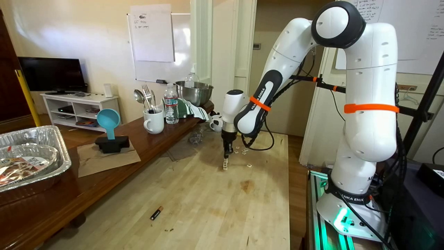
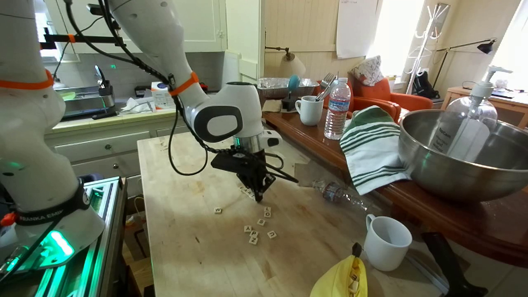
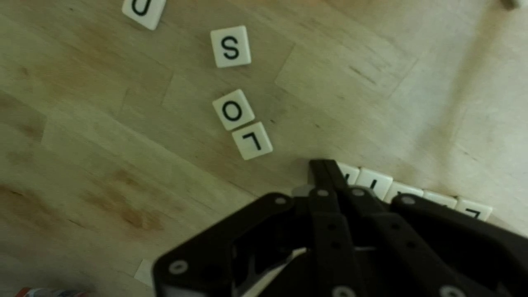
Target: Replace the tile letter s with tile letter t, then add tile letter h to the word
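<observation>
A row of white letter tiles [image 3: 373, 181] lies on the wooden table, and it shows in both exterior views [image 1: 225, 164] [image 2: 246, 190]. My fingers partly cover its letters in the wrist view. My gripper [image 3: 324, 163] is shut with its fingertips together and nothing visible between them. The fingertips are low at one end of the row, touching or very close to the end tile. In the exterior views the gripper [image 1: 228, 155] [image 2: 258, 199] points down. A loose S tile [image 3: 231, 46] lies apart from the row. I cannot make out a T or an H tile.
Loose tiles O [image 3: 234, 110], L [image 3: 252, 140] and several others lie near the row. A W-like tile [image 2: 218, 210] lies apart. A plastic bottle [image 2: 340, 194], white mug [image 2: 387, 242], yellow pouch [image 2: 342, 276] and battery [image 1: 156, 213] are also on the table. A raised brown shelf [image 1: 138, 146] borders it.
</observation>
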